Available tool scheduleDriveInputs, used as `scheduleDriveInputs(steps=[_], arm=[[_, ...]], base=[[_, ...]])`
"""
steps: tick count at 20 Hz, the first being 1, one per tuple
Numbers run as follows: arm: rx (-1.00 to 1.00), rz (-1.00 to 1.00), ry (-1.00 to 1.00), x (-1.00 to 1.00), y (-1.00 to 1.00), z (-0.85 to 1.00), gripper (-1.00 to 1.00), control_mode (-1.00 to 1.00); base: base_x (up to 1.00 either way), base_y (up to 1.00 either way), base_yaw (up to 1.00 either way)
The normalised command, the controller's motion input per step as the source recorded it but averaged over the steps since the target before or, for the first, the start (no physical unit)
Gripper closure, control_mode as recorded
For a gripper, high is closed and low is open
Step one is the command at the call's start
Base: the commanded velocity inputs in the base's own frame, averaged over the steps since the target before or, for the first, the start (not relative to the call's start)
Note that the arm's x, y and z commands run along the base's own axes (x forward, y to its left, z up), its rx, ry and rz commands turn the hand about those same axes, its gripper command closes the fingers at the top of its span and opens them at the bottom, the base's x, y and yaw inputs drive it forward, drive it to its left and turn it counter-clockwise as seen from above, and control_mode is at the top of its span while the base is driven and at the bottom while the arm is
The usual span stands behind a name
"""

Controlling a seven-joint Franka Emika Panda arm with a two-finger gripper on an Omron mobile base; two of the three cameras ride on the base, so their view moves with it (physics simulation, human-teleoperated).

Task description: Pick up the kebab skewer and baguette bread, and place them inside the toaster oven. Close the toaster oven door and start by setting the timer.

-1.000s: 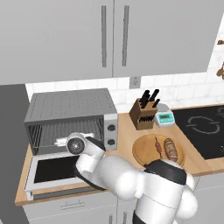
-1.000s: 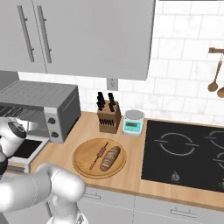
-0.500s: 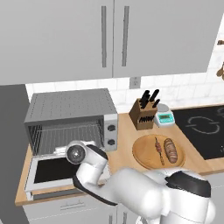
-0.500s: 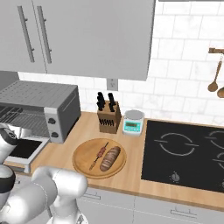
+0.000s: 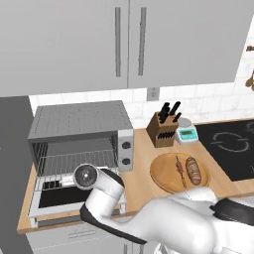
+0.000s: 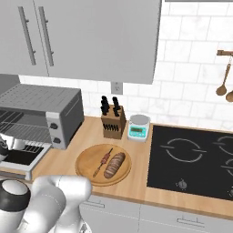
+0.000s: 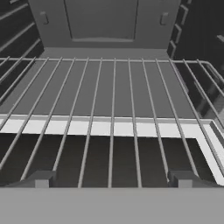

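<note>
The toaster oven (image 5: pixel 82 124) (image 6: pixel 41 102) stands at the counter's left with its door (image 5: pixel 44 196) (image 6: pixel 18 157) dropped flat. My gripper (image 7: pixel 112 180) is open just above the door, facing into the oven. Its fingertips (image 7: pixel 43 179) stand wide apart with nothing between them, and the bare wire rack (image 7: pixel 112 100) lies ahead of them. The kebab skewer (image 5: pixel 179 168) (image 6: pixel 103 162) and the baguette bread (image 5: pixel 193 171) (image 6: pixel 114 165) lie side by side on a round wooden board (image 5: pixel 166 181) (image 6: pixel 86 166), well to the right of the gripper.
A knife block (image 5: pixel 163 129) (image 6: pixel 111 120) and a small kitchen scale (image 5: pixel 187 133) (image 6: pixel 138 127) stand behind the board. A black cooktop (image 5: pixel 230 144) (image 6: pixel 191 159) takes up the counter's right side. Wall cabinets (image 5: pixel 129 39) hang above, and wooden spoons (image 6: pixel 223 86) hang on the wall.
My arm has drawn back from the oven's mouth, sliding the wire rack out with it, and its elbow has swung toward the right. The gripper stays open. The skewer and bread have not moved.
</note>
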Motion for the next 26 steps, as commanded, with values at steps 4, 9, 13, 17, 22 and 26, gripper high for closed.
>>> scheduleDriveInputs(steps=[4,9,13,17,22,26], arm=[[0.0,0.0,0.16,-0.8,0.02,-0.84,-1.0,-1.0],[0.0,-0.03,0.06,-0.36,-0.06,-0.17,-1.0,-1.0],[0.0,-0.13,0.0,-0.12,-0.47,0.74,-1.0,-1.0],[0.0,-0.16,0.08,-0.08,-0.62,0.85,-1.0,-1.0],[0.01,-0.13,0.17,-0.18,-0.94,0.61,-1.0,-1.0],[0.0,-0.08,0.23,-0.2,-1.0,0.38,-1.0,-1.0]], base=[[0.0,0.0,0.0],[0.0,0.0,0.0],[0.0,0.0,0.0],[0.0,0.0,0.0],[0.0,0.0,0.0],[0.0,0.0,0.0]])
